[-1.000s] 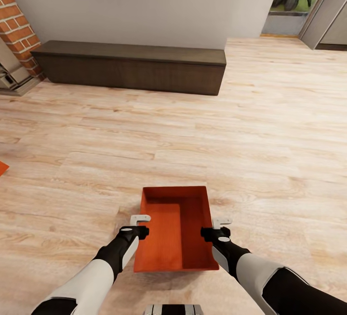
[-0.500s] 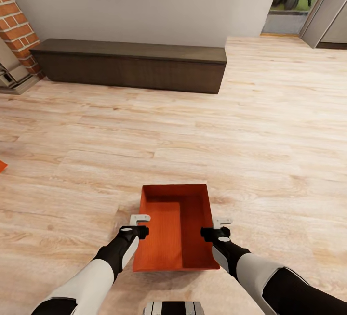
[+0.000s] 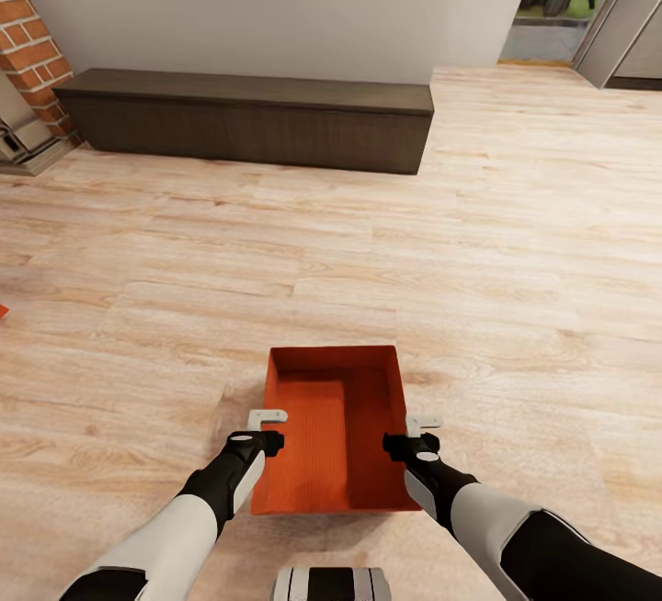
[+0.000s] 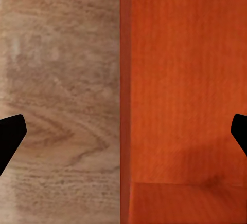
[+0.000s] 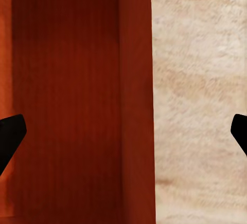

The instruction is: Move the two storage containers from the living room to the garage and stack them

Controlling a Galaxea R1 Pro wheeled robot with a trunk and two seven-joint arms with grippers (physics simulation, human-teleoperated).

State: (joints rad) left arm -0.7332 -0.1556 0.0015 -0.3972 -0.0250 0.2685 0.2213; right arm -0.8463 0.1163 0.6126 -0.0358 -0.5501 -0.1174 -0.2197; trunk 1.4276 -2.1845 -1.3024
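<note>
**Both grippers straddle the walls of one orange-red container on the plank floor**

The left gripper [image 3: 267,429] has its fingers spread wide. In the left wrist view the two dark fingertips [image 4: 10,139] sit at opposite edges, with the container's left long wall [image 4: 125,80] running between them: one finger over bare wood planks, the other over the orange-red inside. No pad touches the wall there.

The right gripper [image 3: 418,431] is spread just as wide. In the right wrist view the right long wall [image 5: 136,100] passes between its fingertips [image 5: 10,136], one over the container's shaded interior, the other over the pale floor [image 5: 200,106]. It grips nothing.

The storage container [image 3: 333,431] is a topless rectangular box resting on the light wood floor [image 3: 368,243] of the living room, directly ahead of the robot, its long sides running away from the camera and its near short wall between the two forearms.

At the floor's left edge a small orange-red sliver [image 3: 3,311] is cut off by the frame; I cannot tell what it is. Farther off, a long dark low cabinet [image 3: 248,119] stands against the grey wall, with red brick [image 3: 28,40] at the far left corner.
</note>
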